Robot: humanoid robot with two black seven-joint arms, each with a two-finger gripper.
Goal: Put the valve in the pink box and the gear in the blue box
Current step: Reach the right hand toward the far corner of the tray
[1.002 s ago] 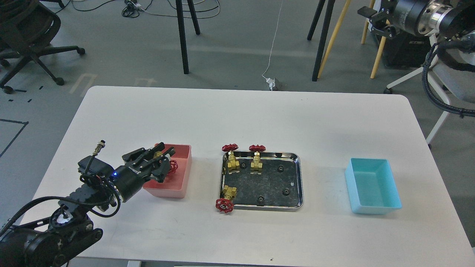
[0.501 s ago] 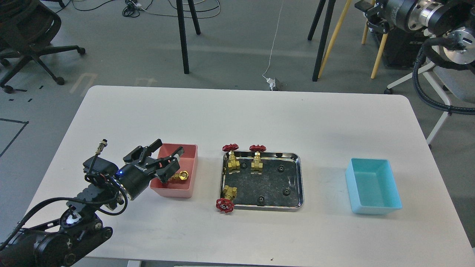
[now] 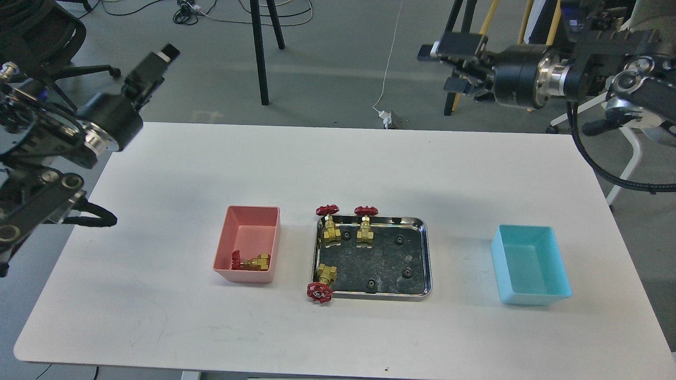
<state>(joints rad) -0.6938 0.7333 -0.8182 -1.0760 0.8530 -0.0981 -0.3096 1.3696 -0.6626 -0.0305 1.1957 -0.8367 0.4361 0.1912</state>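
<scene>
- The left gripper (image 3: 158,60) is raised at the far left, beyond the table's (image 3: 211,327) far-left corner and well apart from the bins; it shows end-on and dark, so I cannot tell whether its fingers are spread or pressed together.
- The pink box (image 3: 252,211) sits left of centre; one valve (image 3: 252,260) lies on its side in the near end, red handwheel to the left.
- The steel tray (image 3: 372,294) is at the centre. Two valves (image 3: 331,231) lie at its far-left edge, and a third valve (image 3: 322,282) lies at the near-left corner with its handwheel over the rim.
- Small black gears (image 3: 400,240) lie scattered on the tray floor.
- The blue box (image 3: 533,298) stands well right of the tray.
- The right gripper (image 3: 449,66) hangs beyond the far edge at the right, its fingers spread apart, holding nothing.
</scene>
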